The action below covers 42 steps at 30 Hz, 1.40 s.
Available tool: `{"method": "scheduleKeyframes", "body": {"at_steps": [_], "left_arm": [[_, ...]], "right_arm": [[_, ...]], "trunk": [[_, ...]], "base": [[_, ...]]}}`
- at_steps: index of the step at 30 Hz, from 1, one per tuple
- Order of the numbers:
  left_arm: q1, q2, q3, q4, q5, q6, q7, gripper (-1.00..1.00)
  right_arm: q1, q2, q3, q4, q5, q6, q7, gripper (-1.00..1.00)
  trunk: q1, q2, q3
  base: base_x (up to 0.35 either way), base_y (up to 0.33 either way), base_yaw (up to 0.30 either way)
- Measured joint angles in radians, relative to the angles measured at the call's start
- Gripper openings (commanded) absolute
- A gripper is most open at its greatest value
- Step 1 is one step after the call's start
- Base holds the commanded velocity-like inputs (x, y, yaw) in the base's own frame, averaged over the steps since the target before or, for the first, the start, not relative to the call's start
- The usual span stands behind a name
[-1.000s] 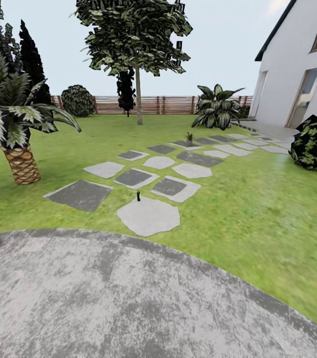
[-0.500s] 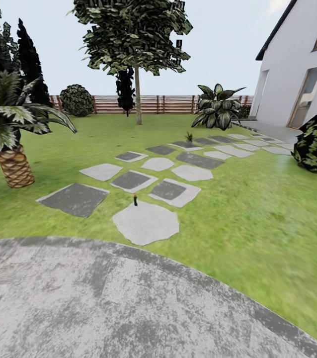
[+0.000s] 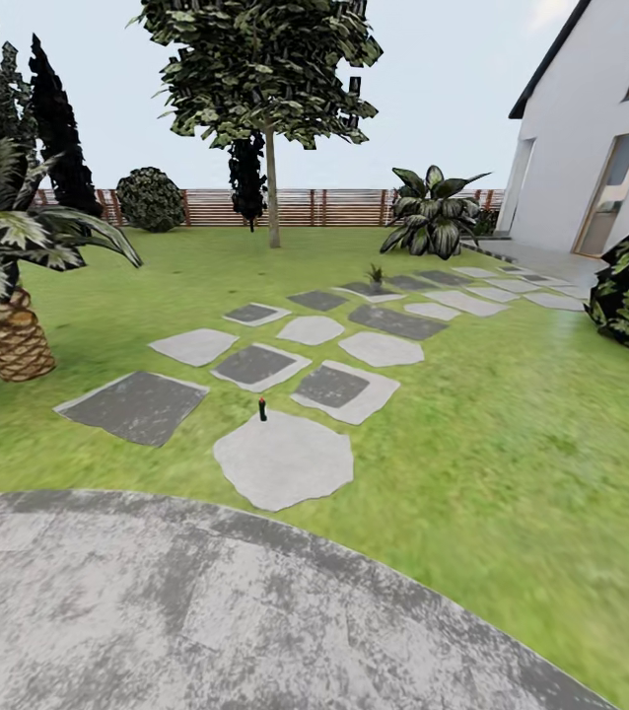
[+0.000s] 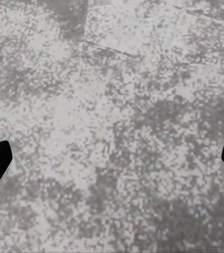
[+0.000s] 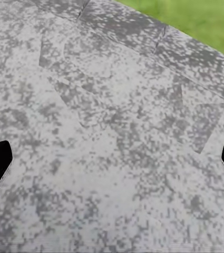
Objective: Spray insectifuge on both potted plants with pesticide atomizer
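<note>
A garden seen from the robot's head. The pesticide atomizer (image 3: 262, 408), a tiny dark upright bottle, stands on the far edge of the nearest pale stepping slab (image 3: 285, 461), just beyond the speckled patio (image 3: 206, 611), probably left there for easy reach. One small potted plant (image 3: 376, 275) sits far along the slab path, near a big broad-leaved bush (image 3: 433, 212). In the wrist views, the left gripper (image 4: 112, 158) and right gripper (image 5: 112, 158) hang over the patio with fingertips spread wide (nothing between them), ready for the pickup.

A home garden: lawn (image 3: 512, 434), stepping slabs (image 3: 283, 460), slat fence (image 3: 285, 207) and a white house (image 3: 600, 148).
</note>
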Motion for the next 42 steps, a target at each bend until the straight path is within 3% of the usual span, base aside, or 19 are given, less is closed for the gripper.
{"method": "scheduleKeyframes", "body": {"at_steps": [22, 37, 42], "left_arm": [[0.0, 0.001, 0.0, 0.0, -0.002, 0.0, 0.0, 1.0], [0.0, 0.0, -0.002, 0.0, -0.003, 0.0, 0.0, 1.0], [0.0, 0.0, -0.002, 0.0, -0.003, 0.0, 0.0, 1.0]], "right_arm": [[0.0, -0.002, -0.002, -0.005, -0.001, -0.002, 0.0, 1.0], [0.0, -0.001, -0.002, -0.008, -0.002, -0.002, 0.0, 1.0], [0.0, -0.015, -0.001, -0.009, 0.0, -0.002, 0.001, 1.0]], "trunk": [[0.0, 0.0, 0.0], [0.0, 0.0, -0.01], [0.0, 0.0, -0.011]], "base": [[0.34, 0.0, 0.0], [0.34, 0.0, 0.16], [0.34, 0.0, 0.01]]}}
